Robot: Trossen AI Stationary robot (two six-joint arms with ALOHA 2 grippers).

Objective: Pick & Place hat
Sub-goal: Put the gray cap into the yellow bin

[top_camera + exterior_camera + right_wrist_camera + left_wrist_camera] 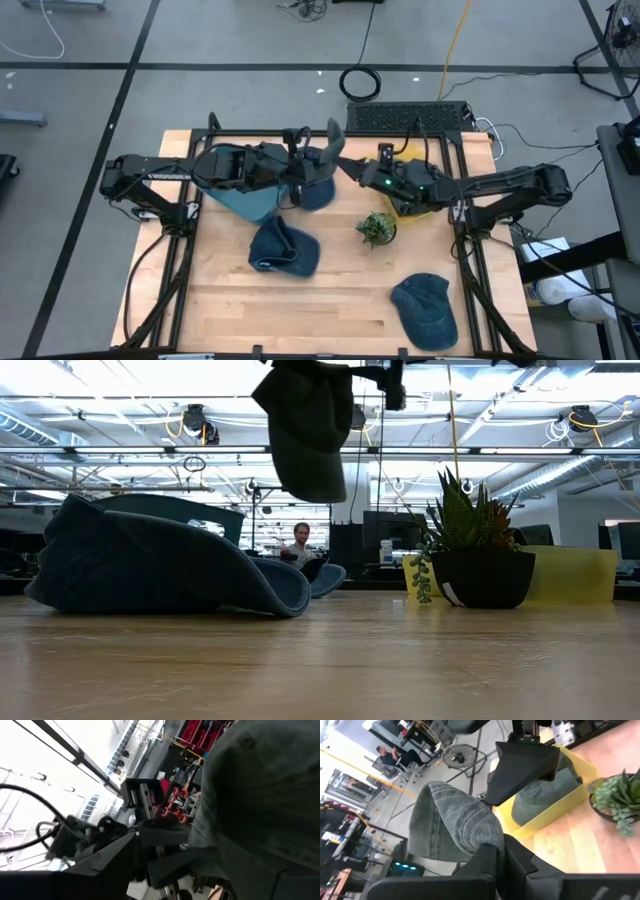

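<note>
The left gripper [492,851] has its fingers clenched on the fabric of a grey-green cap [451,826], which bulges out beyond the fingertips in the left wrist view. From above, this gripper [308,152] sits over the far middle of the table, and the cap [333,143] stands up between the two arms. In the low view the same cap [305,430] hangs in the air, well above the tabletop.

The right gripper [352,166] meets the cap from the other side. In the left wrist view its dark fingers [520,767] show close beside the cap, but they are partly open, not clamped on the fabric. The right side of the right wrist view is filled by the cap's cloth [260,795], with the left gripper [150,847] beyond it.

Below and behind the right gripper lies a yellow bin [420,200] at the far right of the table, holding another greyish hat [545,795]. A potted plant [377,228] stands just near of the bin. A blue hat [284,248] lies near the table's middle, a second blue cap [425,310] at the near right, and a teal bin [240,192] under the left arm at the far left. A person [298,546] sits in the room behind the wooden table [330,300].
</note>
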